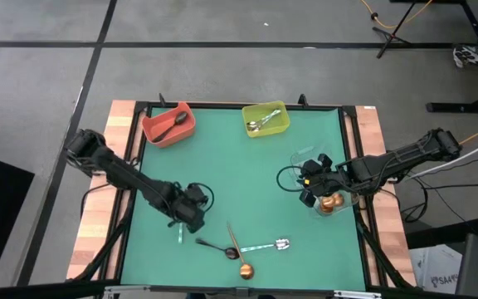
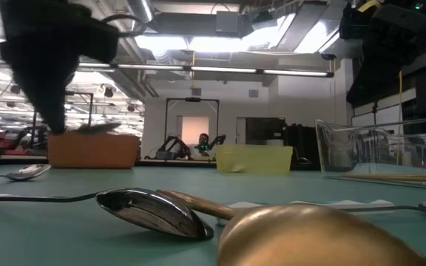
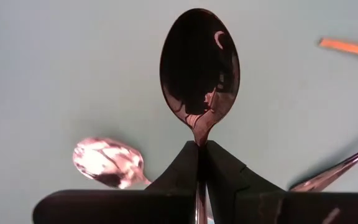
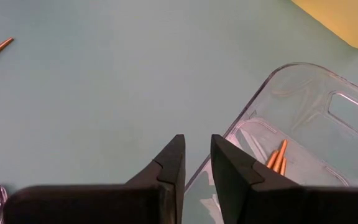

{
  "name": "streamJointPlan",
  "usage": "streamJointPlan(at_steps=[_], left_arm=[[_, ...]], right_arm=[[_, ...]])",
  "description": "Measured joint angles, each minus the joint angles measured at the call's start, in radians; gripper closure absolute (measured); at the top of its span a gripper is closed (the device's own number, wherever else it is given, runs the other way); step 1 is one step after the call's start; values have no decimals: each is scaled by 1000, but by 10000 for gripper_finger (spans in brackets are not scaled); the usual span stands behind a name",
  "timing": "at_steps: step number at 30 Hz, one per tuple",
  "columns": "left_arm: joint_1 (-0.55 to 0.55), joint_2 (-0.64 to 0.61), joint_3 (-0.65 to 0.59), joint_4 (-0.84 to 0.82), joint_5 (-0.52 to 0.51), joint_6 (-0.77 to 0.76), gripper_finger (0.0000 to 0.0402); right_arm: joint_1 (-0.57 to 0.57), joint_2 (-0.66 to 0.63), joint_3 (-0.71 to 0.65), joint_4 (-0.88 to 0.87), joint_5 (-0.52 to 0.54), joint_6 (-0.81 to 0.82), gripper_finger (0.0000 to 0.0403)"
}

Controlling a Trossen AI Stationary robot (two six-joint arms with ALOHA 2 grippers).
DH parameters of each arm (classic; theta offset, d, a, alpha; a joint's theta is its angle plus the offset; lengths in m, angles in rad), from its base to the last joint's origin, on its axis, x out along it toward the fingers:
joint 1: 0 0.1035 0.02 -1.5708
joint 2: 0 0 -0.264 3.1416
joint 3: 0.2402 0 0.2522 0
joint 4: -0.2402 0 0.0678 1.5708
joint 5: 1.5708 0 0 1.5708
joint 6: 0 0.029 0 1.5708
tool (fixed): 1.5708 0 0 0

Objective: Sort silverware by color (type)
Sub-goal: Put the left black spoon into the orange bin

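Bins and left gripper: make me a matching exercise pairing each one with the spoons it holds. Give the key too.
1. red bin
2. yellow-green bin
3. clear bin
4. left gripper

A. copper-gold spoons lie inside
B. shut on the gripped black spoon
C. silver spoons lie inside
D. a loose black spoon lies inside

Pairs: 1-D, 2-C, 3-A, 4-B.

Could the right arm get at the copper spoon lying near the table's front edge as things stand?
Probably yes: the right gripper hangs empty beside the clear bin, and bare green mat lies between it and the copper spoon. A black spoon lies against the copper spoon's handle, so a clean pick may be awkward.
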State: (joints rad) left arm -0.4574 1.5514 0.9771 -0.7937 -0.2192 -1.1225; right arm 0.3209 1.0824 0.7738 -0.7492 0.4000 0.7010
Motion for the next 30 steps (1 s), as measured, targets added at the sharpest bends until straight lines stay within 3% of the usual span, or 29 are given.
streamJointPlan(at_steps=[17, 30], left_arm=[[307, -247, 2, 2, -94, 411, 391], [656, -298, 2, 2, -107, 800, 391]], right_arm=[[0, 0, 0, 0, 0, 0, 336], [0, 0, 0, 0, 0, 0, 336]])
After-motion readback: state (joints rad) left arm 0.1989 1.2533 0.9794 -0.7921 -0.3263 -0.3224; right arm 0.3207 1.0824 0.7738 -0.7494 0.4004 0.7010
